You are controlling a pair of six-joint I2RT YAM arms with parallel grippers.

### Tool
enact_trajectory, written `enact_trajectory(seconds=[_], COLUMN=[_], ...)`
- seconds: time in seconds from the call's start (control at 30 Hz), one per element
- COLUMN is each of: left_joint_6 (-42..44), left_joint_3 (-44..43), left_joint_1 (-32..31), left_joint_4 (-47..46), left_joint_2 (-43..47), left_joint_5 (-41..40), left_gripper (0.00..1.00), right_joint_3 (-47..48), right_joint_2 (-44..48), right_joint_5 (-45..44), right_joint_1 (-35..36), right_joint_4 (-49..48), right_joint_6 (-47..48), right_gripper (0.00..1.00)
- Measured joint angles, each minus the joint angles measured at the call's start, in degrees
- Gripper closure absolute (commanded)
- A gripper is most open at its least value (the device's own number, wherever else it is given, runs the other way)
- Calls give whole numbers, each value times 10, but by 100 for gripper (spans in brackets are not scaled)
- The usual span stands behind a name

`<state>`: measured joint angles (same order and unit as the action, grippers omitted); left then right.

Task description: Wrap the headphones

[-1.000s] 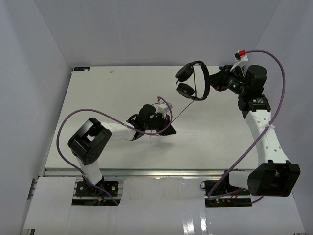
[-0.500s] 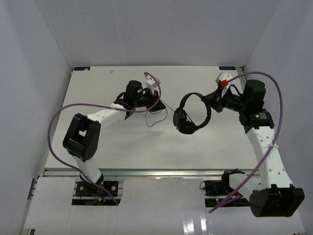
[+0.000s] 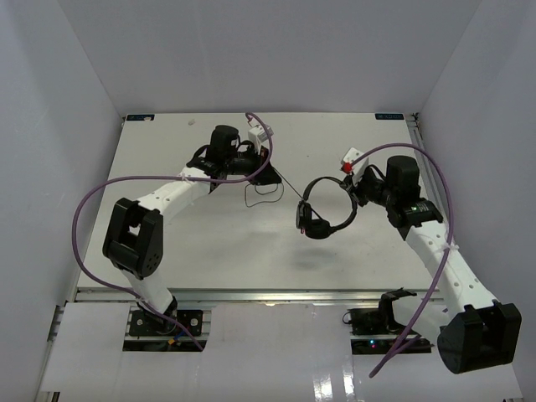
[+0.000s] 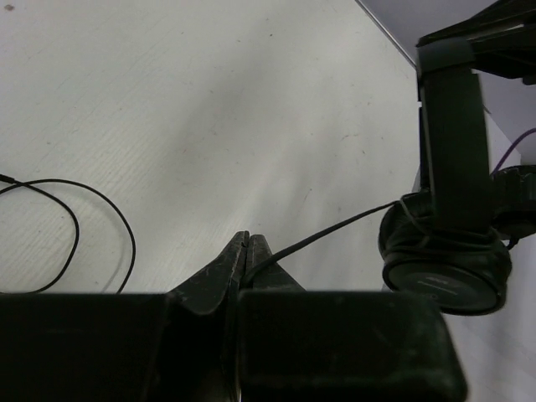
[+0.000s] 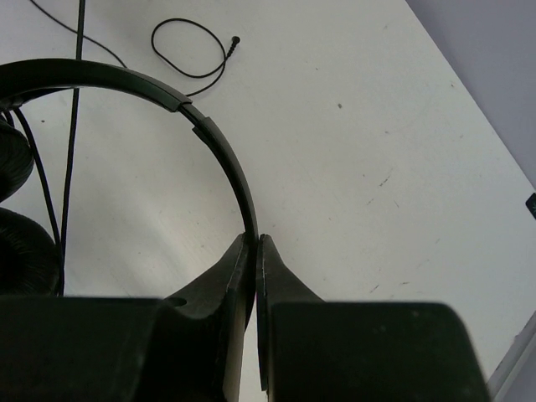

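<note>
White matte tabletop (image 3: 167, 243), plain grey walls (image 3: 268, 50) — left hand (image 4: 247, 244) pinches the thin black cord (image 4: 335, 229), right hand (image 5: 254, 244) clamps the black over-ear headphones (image 3: 314, 222) by the headband (image 5: 222, 159).

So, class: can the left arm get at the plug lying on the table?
Probably not yet: the plug lies near with nothing between, but the left claw is shut on the cord.

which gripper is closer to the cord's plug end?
Left. The left gripper pinches the cord just beside the slack loop ending in the plug; the right gripper clamps the headband, farther off.
</note>
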<state>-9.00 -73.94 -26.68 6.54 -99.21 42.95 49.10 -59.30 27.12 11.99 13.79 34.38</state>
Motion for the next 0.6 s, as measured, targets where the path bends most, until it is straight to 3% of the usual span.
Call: enact_trajectory(seconds=[0.37, 0.6], left_joint_6=[-24, -53], left_joint_3=[-26, -51], left_joint_1=[7, 10], left_joint_4=[39, 45], left_joint_2=[9, 13], left_joint_5=[49, 74], left_gripper=[85, 83], right_joint_3=[-20, -16], right_joint_2=[-52, -101], right_joint_5=[-165, -298], right_joint_1=[115, 139], right_joint_4=[-74, -124], right_joint_6=[3, -40], right_gripper=[92, 92])
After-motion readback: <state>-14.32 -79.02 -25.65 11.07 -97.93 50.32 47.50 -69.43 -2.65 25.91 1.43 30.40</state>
